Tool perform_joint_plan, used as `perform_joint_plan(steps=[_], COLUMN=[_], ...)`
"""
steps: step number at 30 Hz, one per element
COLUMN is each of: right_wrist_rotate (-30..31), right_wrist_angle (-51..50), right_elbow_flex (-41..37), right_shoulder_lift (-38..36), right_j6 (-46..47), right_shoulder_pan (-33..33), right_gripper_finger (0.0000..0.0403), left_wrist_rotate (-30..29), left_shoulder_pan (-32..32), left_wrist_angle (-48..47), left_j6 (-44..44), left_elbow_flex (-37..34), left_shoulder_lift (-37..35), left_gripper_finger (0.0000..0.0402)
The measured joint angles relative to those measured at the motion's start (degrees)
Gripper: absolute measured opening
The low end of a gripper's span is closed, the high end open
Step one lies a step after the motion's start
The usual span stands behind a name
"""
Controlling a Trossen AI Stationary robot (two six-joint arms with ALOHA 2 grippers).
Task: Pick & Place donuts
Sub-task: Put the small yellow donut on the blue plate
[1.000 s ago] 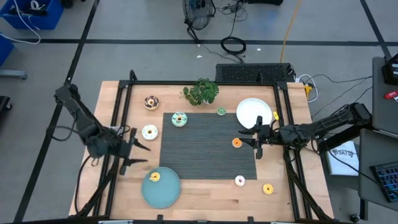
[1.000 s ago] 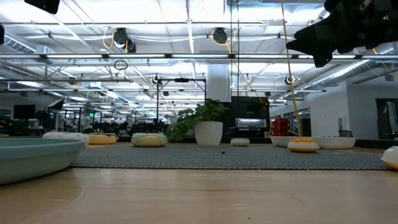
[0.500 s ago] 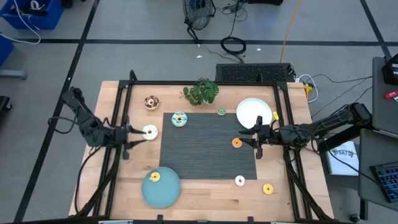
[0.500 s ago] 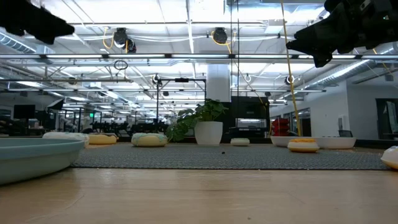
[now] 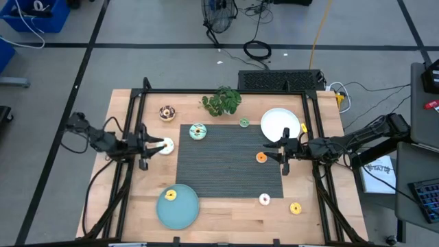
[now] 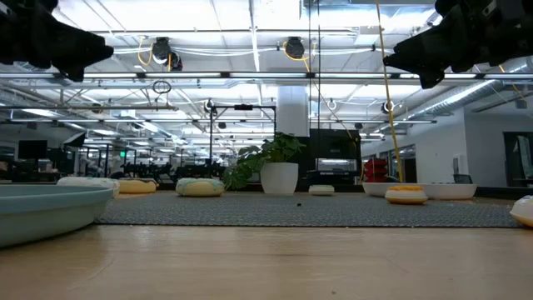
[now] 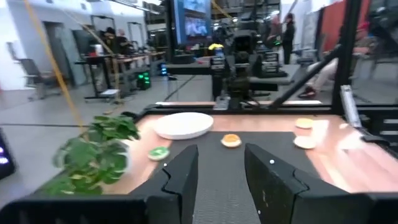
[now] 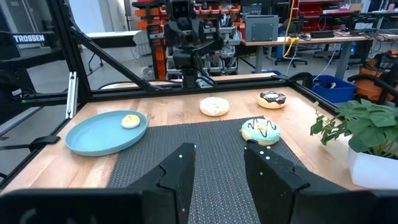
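Several small donuts lie on the table. A white-iced donut [image 5: 164, 145] rests flat on the wood just beyond my left gripper [image 5: 151, 145], which stands open and level with nothing between its fingers [image 7: 221, 168]. An orange donut [image 5: 261, 157] lies on the dark mat [image 5: 230, 161] in front of my right gripper [image 5: 281, 152], also open and empty [image 8: 217, 165]. A yellow donut [image 5: 170, 195] sits on the teal plate [image 5: 185, 211]. A teal donut [image 5: 197, 131], a brown one [image 5: 167, 112] and a small green one [image 5: 244, 123] lie farther back.
A white plate [image 5: 280, 123] and a potted plant [image 5: 221, 101] stand at the far side. A white donut [image 5: 264, 200] and a yellow donut [image 5: 295, 208] lie near the front right. Black frame rails [image 5: 130, 137] run along both table sides.
My left arm has folded back toward the table's left edge, and its gripper has swung from beside the teal plate toward the far edge, sunk lower and tipped level, ending next to the white-iced donut. No donut has moved.
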Motion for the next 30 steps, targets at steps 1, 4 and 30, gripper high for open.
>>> perform_joint_plan(steps=[1, 4, 30], right_wrist_rotate=[-0.02, -0.02, -25.89], right_wrist_angle=[0.00, 0.00, -41.78], right_elbow_flex=[0.02, 0.01, 23.39], right_shoulder_lift=[0.00, 0.00, 24.55], right_j6=[-0.64, -2.45, 85.14], right_shoulder_pan=[0.00, 0.00, 25.50], right_gripper_finger=[0.0125, 0.0125, 0.0125], left_wrist_rotate=[1.90, 6.71, 12.00], left_shoulder_pan=[1.43, 5.33, 11.85], left_wrist_angle=[0.00, -0.71, -2.16], left_j6=[-0.47, -1.19, -0.18], left_elbow_flex=[-0.53, -1.40, -1.43], left_shoulder_lift=[-0.22, -0.27, -0.12], left_gripper_finger=[0.0133, 0.0133, 0.0133])
